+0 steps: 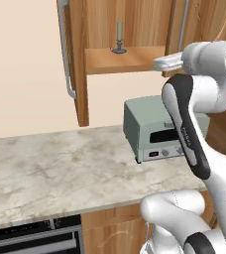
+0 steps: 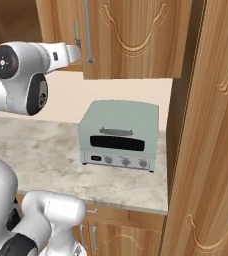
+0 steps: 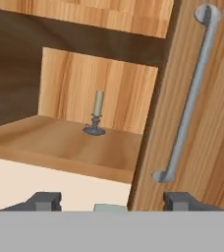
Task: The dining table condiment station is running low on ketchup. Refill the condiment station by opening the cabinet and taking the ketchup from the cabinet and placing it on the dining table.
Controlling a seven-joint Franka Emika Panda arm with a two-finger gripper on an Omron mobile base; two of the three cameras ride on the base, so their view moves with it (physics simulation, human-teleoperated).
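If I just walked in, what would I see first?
Probably the big white robot arm reaching up to the open wooden cabinet. Inside, a little grey candlestick stands alone on the shelf. Below it, a pale green toaster oven sits on the marbled counter.

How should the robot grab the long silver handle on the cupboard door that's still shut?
Grip the silver bar handle around the middle of its long straight stretch, coming straight at the door's face with one finger either side. The bar stands off the wood on two end mounts, leaving room behind it. The gripper looks open already, just left of and below it.
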